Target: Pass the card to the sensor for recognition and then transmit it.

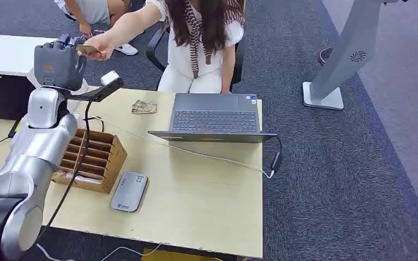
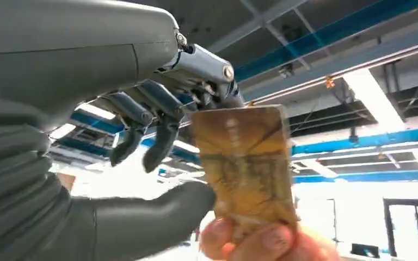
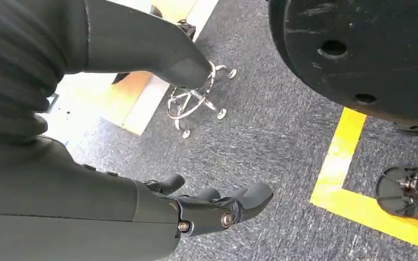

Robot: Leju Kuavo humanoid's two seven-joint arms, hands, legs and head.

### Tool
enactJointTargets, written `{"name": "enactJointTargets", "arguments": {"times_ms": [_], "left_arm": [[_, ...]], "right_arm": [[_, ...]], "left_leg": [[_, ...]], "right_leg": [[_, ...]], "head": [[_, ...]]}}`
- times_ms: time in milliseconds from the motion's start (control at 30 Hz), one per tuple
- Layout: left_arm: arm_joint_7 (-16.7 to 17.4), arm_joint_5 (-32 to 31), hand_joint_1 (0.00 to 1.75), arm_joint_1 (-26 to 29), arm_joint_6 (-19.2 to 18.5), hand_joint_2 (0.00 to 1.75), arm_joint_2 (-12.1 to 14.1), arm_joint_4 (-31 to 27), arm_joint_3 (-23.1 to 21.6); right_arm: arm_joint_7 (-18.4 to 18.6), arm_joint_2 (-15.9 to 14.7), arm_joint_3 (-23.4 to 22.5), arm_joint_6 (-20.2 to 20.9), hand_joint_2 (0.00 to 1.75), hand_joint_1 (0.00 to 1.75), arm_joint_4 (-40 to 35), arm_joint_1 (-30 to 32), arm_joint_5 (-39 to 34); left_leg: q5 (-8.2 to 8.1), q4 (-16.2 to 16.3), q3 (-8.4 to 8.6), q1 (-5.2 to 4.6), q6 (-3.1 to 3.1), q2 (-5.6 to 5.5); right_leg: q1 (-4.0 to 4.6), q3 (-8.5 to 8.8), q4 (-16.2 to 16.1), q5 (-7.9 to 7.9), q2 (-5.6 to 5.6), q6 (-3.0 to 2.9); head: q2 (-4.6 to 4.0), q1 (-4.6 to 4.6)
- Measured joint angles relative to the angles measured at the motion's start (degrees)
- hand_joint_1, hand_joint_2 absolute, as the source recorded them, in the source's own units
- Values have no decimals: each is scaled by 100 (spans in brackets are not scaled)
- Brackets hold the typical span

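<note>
The left hand (image 2: 141,141) is reaching up toward the eleven o'clock corner of the head view, meeting a person's hand (image 1: 102,46) across the desk (image 1: 207,196). The card (image 2: 244,168) is sitting between the robot's fingers (image 2: 160,128) and thumb, while the person's fingertips are pinching its other end; whether the robot is actually gripping it, I cannot tell. The right hand (image 3: 196,209) is hanging over the carpet, fingers loosely spread, holding nothing. On the desk, the sensor (image 1: 129,191) is lying at seven o'clock from the laptop (image 1: 215,117), just beside a wooden tray (image 1: 95,157).
</note>
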Motion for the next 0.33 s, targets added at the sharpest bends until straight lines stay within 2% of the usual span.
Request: {"name": "enactJointTargets", "arguments": {"times_ms": [100, 200, 300, 333], "left_arm": [[-11, 79, 0, -28, 0, 175, -2, 102, 0], [-268, 508, 0, -22, 0, 175, -35, 137, 20], [-786, 1239, 0, 108, 0, 175, -66, 38, 115], [-1124, 1796, 0, 244, -20, 175, -62, -148, 190]], "right_arm": [[17, 0, 0, -13, 175, 0, 0, 0, 0], [37, 0, 0, -35, 175, 0, 0, 0, -4], [57, 4, 0, -105, 175, 0, 0, 0, -20], [57, 17, -6, -109, 175, 0, 0, 3, -37]], "left_leg": [[0, 0, 0, 0, 0, 0], [0, 0, -1, 0, 0, -1], [0, -1, -3, 0, 0, 0], [0, -1, -2, 0, 0, 3]], "right_leg": [[0, 0, 0, 0, 0, 0], [0, 0, 0, 0, -1, 0], [-1, 2, 1, 0, 0, 0], [-1, 2, 2, 0, 2, 0]], "head": [[0, -2], [0, 0], [0, -2], [0, -2]]}}
